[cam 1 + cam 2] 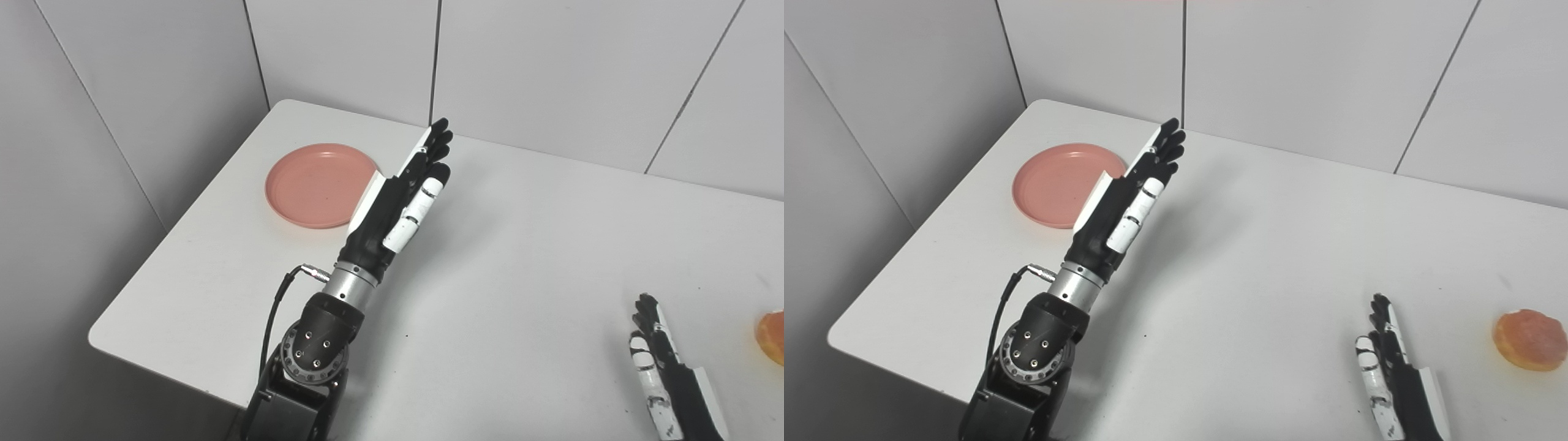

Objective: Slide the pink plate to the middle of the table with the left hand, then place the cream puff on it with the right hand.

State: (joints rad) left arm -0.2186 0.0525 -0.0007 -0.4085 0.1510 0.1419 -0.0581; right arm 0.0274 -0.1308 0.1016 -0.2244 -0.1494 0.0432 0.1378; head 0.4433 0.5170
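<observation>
the round, shallow pink plastic plate [1062, 184] lies flat toward the far left corner of the white table [1249, 257], well short of the table's middle. just right of the plate, the black-and-white left hand [1127, 202] is raised with its fingers straight and together, holding nothing; it overlaps the plate's right rim in both views, and i cannot tell whether it touches that rim or hovers above it. the plate looks light, stiff and smooth, so it should glide easily on the table; pressing flat on its floor or hooking the raised rim seems the surest hold. far right of the plate, near the table's front edge, the right hand [1387, 373] waits, fingers extended and empty, its wrist cut off by the picture's bottom. further right of the plate sits the round, golden-orange cream puff [1530, 340], likely soft and easily crushed, best cupped gently from its sides; the left eye view crops it.
</observation>
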